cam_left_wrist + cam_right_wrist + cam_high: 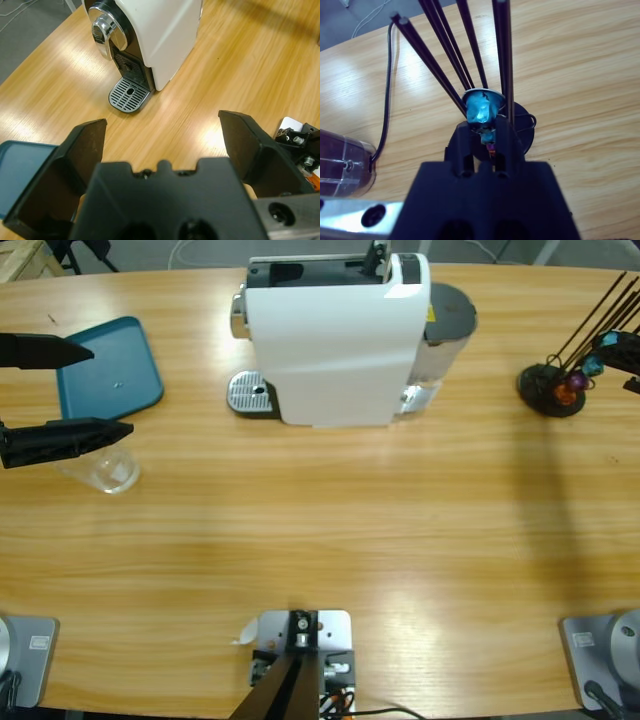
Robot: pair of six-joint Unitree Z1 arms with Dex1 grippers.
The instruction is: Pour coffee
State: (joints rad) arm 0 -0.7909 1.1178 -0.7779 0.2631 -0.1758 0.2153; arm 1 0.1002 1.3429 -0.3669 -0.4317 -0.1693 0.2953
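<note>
Teal capsule (481,111) pinched between right jaws

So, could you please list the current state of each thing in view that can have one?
White coffee machine: upright, nothing on its perforated metal drip tray.
Clear plastic cup: upright beside the teal plastic tray, under the left gripper.
Left gripper: open, holding nothing.
Right gripper: shut on the teal coffee capsule in the black wire capsule rack.
</note>
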